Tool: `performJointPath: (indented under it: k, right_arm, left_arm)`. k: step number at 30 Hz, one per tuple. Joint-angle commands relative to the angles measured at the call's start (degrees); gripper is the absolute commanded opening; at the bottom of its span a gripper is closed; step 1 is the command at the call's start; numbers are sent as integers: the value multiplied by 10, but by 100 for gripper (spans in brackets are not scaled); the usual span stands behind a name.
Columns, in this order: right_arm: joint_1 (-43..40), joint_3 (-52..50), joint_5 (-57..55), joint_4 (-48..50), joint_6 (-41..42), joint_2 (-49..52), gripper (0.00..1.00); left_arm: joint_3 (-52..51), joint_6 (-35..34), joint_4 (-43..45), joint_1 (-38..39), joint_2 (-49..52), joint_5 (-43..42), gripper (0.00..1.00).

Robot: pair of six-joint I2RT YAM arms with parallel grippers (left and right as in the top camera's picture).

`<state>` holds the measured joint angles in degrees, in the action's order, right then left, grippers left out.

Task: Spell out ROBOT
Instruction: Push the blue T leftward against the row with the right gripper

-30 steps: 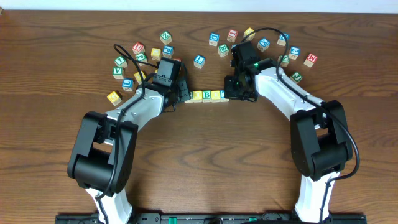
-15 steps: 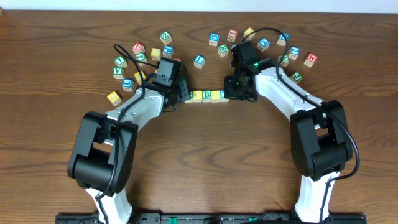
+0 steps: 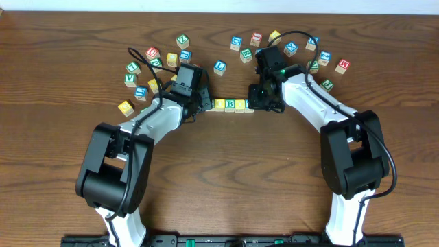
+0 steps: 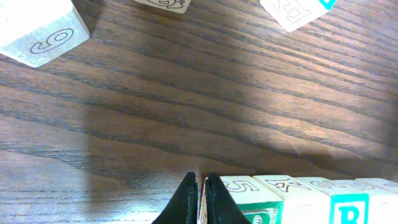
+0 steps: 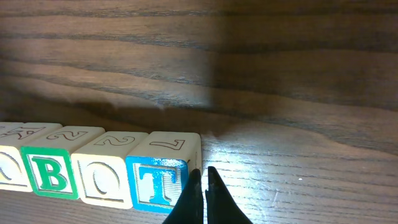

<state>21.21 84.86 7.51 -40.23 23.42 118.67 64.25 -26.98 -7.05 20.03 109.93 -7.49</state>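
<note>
**Both hands pressed together at the ends of the cube row**

A row of letter cubes point(image 3: 230, 104) is lying side by side mid-bench point(image 3: 219, 178), each cube touching the next. The left hand point(image 4: 200, 200) is sitting at the row's left end with its fingers pressed together and pinching nothing. Its tips are resting just beside a green-edged end cube point(image 4: 245, 200), whose letter is being cut off by the frame.

The right hand point(image 5: 200, 199) is sitting at the other end, likewise pressed together and empty, its tips just beside the blue T cube point(image 5: 155, 183). From the right wrist, the row is reading leftwards from the T: an O cube point(image 5: 102, 180), the green B cube point(image 5: 53, 174), then a further cube point(image 5: 7, 168) only partly in frame. Whether either hand is actually touching its end cube cannot be told.

Loose cubes point(image 3: 182, 41) are lying scattered in an arc beyond the row, well apart from it.
</note>
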Motion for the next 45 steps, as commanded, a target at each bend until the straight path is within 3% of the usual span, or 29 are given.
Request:
performJointPath:
  k: [1, 45]
  right_arm:
    - [-2, -3, 15, 2, -3, 6, 1]
    - [-11, -3, -33, 6, -1, 6, 1]
  left_arm:
    - [-4, 2, 3, 9, 2, -9, 7]
    - [-4, 2, -10, 9, 2, 11, 8]
